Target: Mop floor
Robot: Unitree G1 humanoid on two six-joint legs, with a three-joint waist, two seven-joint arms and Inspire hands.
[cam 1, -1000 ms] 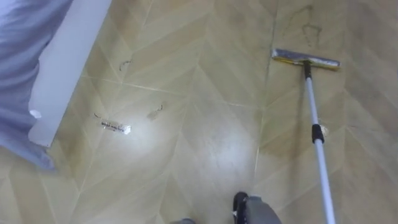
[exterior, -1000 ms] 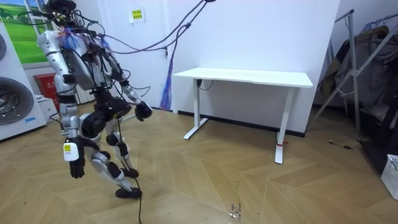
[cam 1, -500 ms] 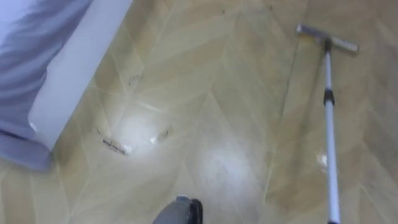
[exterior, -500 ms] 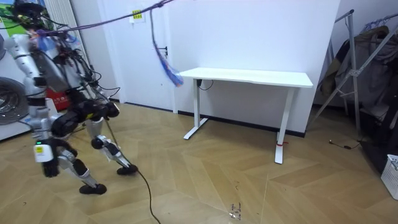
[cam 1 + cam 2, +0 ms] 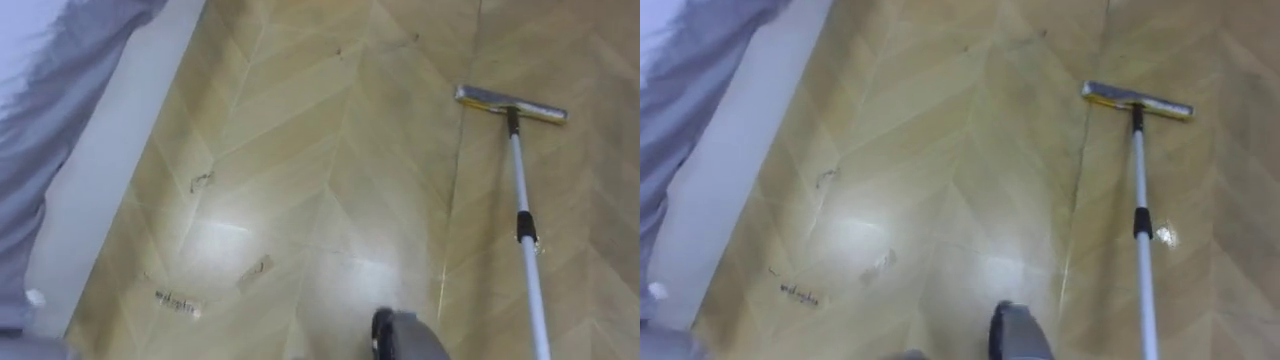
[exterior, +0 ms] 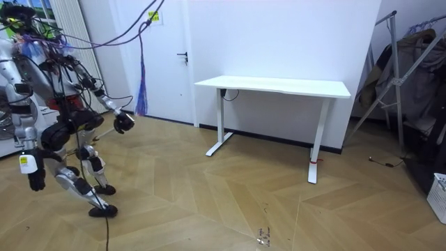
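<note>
Left hand (image 6: 33,180) hangs low, right hand (image 6: 124,120) is held out, their grip unreadable; mop (image 5: 519,200) rests on the floor (image 5: 330,150).

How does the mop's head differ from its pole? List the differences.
The mop head is a short flat bar lying crosswise; the pole is long and thin, running back toward the robot. The mop head is grey with a yellowish edge; the pole is white with a black collar. They join at the head's middle.

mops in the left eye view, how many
1: a flat mop with grey head and white pole on the wooden floor, at the view's right; more could lie outside it.
</note>
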